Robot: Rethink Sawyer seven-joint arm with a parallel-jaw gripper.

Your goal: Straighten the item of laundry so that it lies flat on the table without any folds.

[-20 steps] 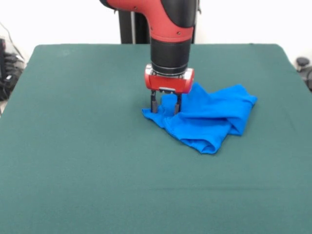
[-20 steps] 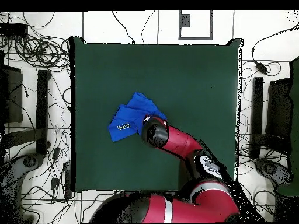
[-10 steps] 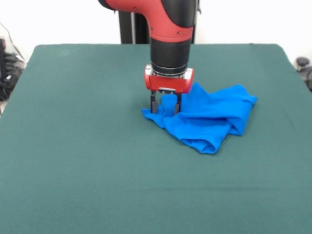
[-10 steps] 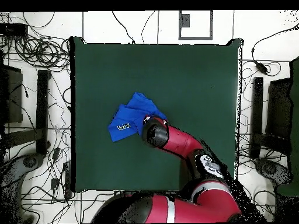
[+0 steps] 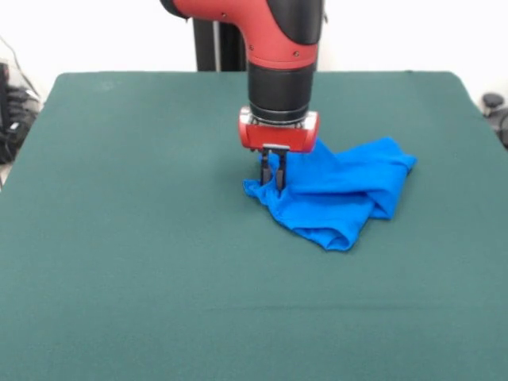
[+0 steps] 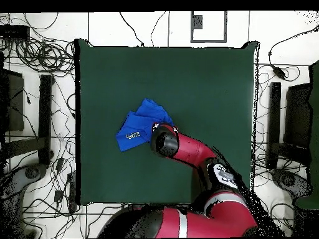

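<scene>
Green felt covers the big table (image 5: 119, 238); the blue shirt (image 5: 341, 194) lies bunched up near the middle of it, with many folds; in the front view most of the shirt spreads out to the right of the claw (image 5: 271, 184); the claw stands straight down at the shirt's left corner, pinched tight on that bit of cloth; I think it should pull left, away from the heap.

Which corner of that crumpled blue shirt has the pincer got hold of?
The pincer is shut on the shirt's left tip in the front view, the corner nearest the table's middle; the right corner and front fold lie free.
</scene>
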